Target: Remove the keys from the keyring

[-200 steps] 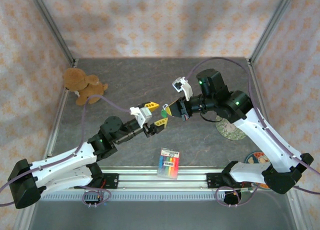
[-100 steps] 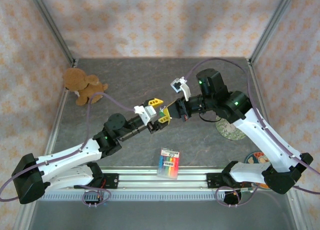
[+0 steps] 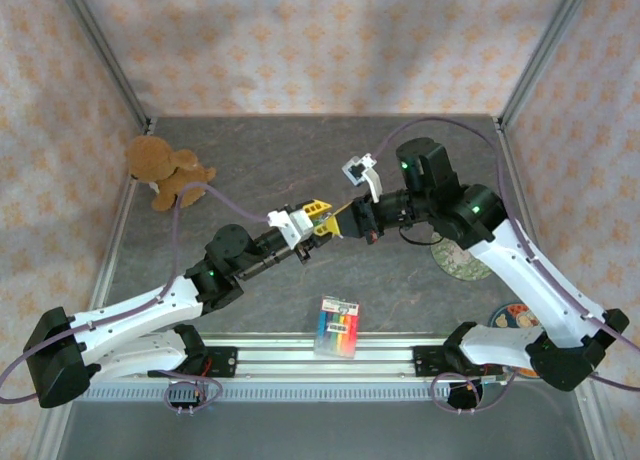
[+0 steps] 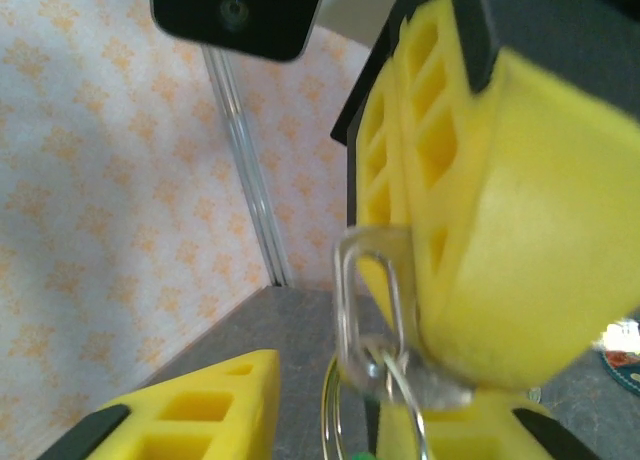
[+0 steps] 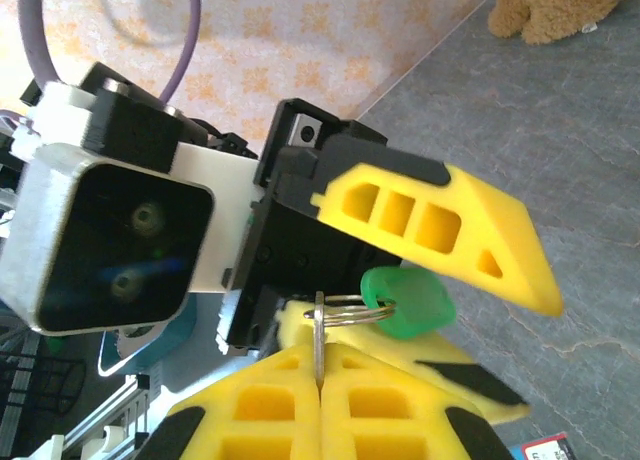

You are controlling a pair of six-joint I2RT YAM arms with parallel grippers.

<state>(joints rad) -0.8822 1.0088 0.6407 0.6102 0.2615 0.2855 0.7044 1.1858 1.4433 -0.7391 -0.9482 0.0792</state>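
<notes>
One green key (image 5: pixel 405 302) (walls (image 3: pixel 300 50) distant)

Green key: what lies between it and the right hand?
Right wrist view: the ring, and hanging from it a thin silvery key pinched in the right hand.

Two keys (image 5: pixel 405 302), one keyring (image 5: pixel 345 318), one teddy (image 3: pixel 165 172) — one pack (image 3: pixel 338 326)

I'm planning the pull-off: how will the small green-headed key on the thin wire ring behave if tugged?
Probably light and loose: the small green-headed key hangs on the thin wire ring, so it should swing freely. Its smooth rounded head may slip in a pinch. The ring should stay put: the right gripper pinches the plain silvery key on it.
</notes>
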